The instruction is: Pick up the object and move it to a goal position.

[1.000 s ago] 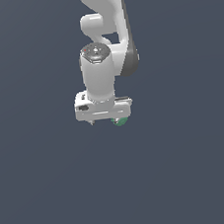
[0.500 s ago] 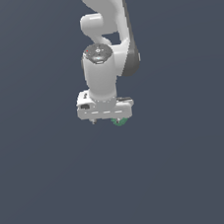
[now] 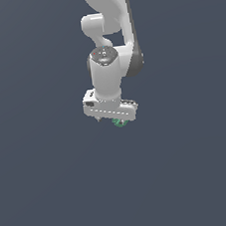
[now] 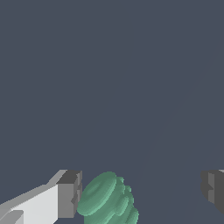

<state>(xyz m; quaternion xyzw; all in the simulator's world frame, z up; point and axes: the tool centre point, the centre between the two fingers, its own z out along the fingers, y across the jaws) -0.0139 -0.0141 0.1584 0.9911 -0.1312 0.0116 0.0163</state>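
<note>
The green ridged object [image 4: 108,199] sits between the gripper's [image 4: 142,192] fingers, just beside one pad [image 4: 70,194] and well apart from the other, so the jaws stand wide. Flat grey floor [image 3: 53,182] surrounds it.

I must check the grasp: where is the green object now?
In the wrist view the green object sits between the open fingers, close beside one, far from the other.

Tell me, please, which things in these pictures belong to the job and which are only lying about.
Part of the job:
- green ridged object, lying between the open tool's fingers, close to one pad
- tool, jaws apart, over the object

Only lying about:
- nothing that shows; apart from the white arm, only the plain dark grey ground is seen
</note>
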